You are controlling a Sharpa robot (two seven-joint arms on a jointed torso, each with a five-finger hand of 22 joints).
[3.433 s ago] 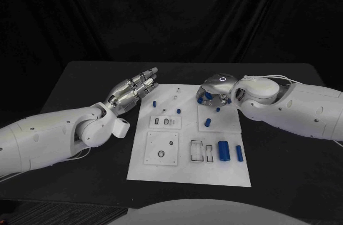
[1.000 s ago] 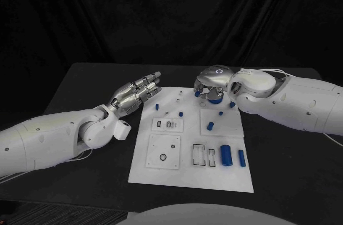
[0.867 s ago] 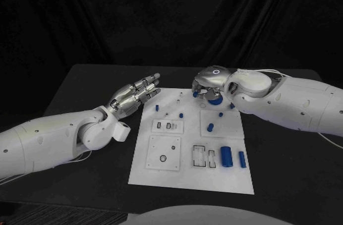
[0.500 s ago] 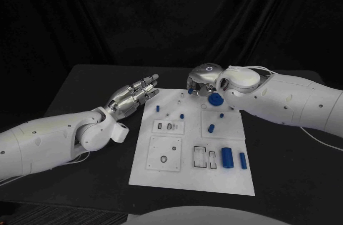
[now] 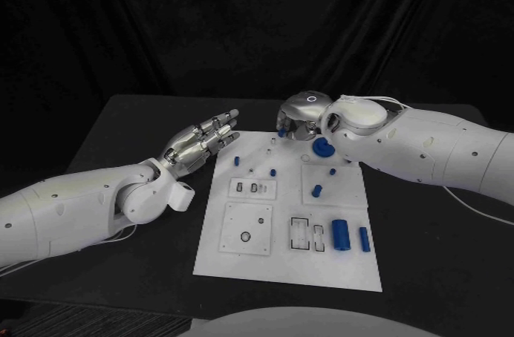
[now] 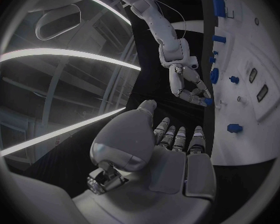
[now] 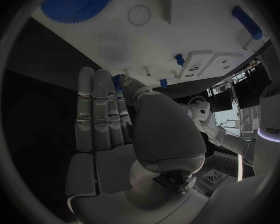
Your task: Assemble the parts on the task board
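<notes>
The fingers (image 7: 118, 82) of your right hand (image 5: 301, 120) pinch a small blue toothed part (image 7: 119, 80) at the far edge of the flat white task board (image 5: 281, 266), mid-counter (image 5: 128, 122). A larger blue gear (image 5: 322, 149) lies on the board beside them. Your left hand (image 5: 200, 142), smooth silver metal, hovers released with straight fingers over the board's left edge.

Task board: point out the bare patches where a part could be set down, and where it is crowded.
Free: the task board's near strip, below the square plate and the two long blue cylinders; also the black table right of the board. Crowded: the far edge, where the right hand hovers by the blue gear and small pegs.
</notes>
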